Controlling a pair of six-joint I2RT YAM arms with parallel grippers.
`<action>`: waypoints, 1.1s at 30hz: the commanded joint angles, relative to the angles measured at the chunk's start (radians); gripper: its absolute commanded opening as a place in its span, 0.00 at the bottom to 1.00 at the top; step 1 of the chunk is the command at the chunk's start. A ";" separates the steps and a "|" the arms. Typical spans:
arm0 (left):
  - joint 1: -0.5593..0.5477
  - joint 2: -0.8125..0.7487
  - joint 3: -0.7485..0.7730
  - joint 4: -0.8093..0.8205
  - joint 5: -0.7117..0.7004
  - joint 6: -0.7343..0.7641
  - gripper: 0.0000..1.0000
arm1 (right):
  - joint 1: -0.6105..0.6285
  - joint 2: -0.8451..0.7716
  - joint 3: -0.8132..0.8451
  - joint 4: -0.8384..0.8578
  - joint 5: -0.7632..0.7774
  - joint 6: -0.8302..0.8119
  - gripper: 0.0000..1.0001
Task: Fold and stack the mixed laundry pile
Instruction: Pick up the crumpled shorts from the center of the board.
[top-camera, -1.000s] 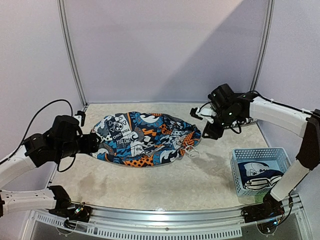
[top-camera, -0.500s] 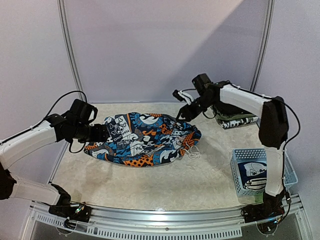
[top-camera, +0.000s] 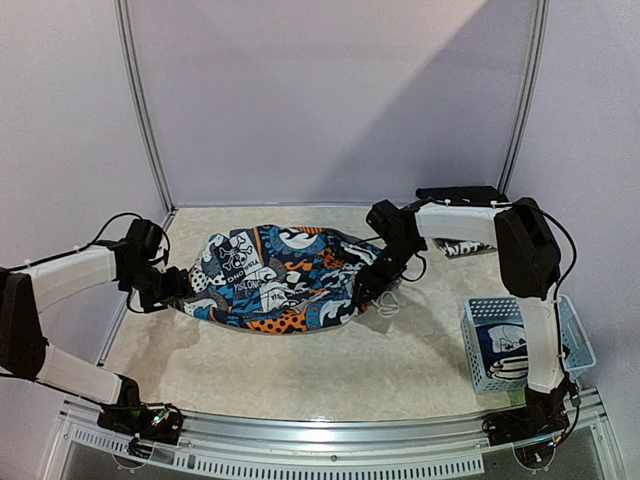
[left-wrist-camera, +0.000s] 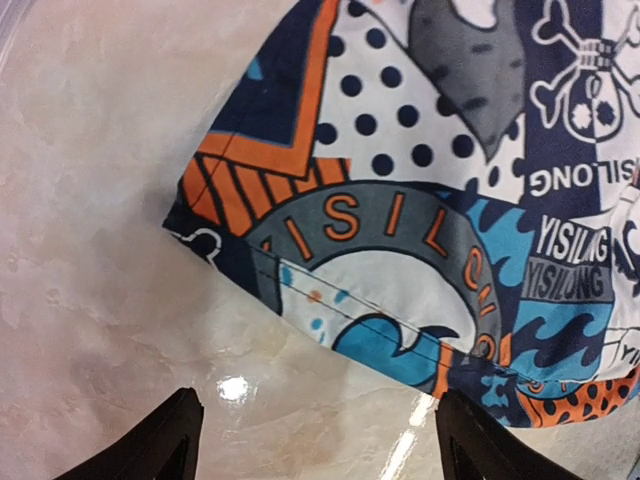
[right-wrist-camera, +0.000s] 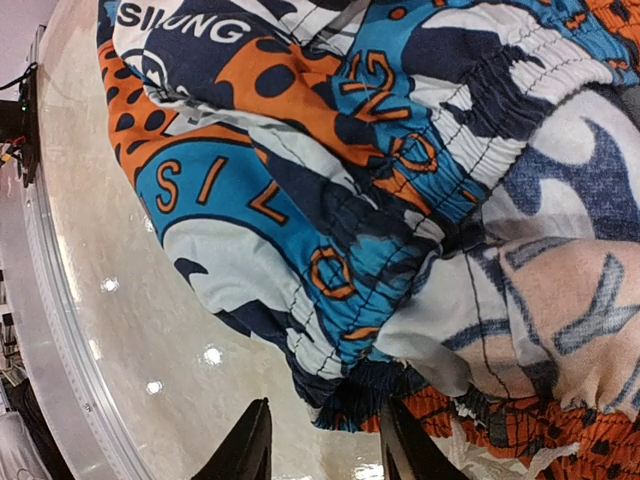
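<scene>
The cartoon-print shorts (top-camera: 290, 280) lie spread out flat in the middle of the table (top-camera: 330, 380). They are in the same spot as a second ago. What is new is where the arms are.

The left claw (top-camera: 172, 287) is now low at the left end of the shorts, and it is no longer higher up above them. In the left wrist view its fingers (left-wrist-camera: 150, 450) stand wide apart with only bare table between them. The hem (left-wrist-camera: 330, 310) is just ahead of the tips, and the claw holds nothing.

The right claw (top-camera: 368, 285) is no longer up at the back of the table. It is down at the right end of the shorts, by the stretchy waistband (right-wrist-camera: 470, 180). Its fingers (right-wrist-camera: 245, 445) are closer together than before, about half open. A bunched edge of the waistband sits right at the tips, but I cannot see a pinch on it yet.

So both claws are at the two ends of the shorts, ready to grab. I think the fold is about to start, and nothing is folded yet.

A dark and white printed cloth (top-camera: 505, 350) waits in the blue basket (top-camera: 575, 330) at the right, so most of the job is not done
</scene>
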 joint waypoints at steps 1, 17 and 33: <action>0.076 0.035 -0.017 -0.005 0.067 -0.023 0.82 | 0.011 -0.019 0.005 0.014 -0.009 -0.007 0.40; 0.295 0.084 0.002 0.024 0.159 0.003 0.82 | 0.031 0.052 0.076 -0.005 -0.011 0.036 0.38; 0.333 0.177 0.008 0.088 0.261 -0.002 0.78 | 0.047 0.014 0.131 -0.089 -0.032 -0.013 0.00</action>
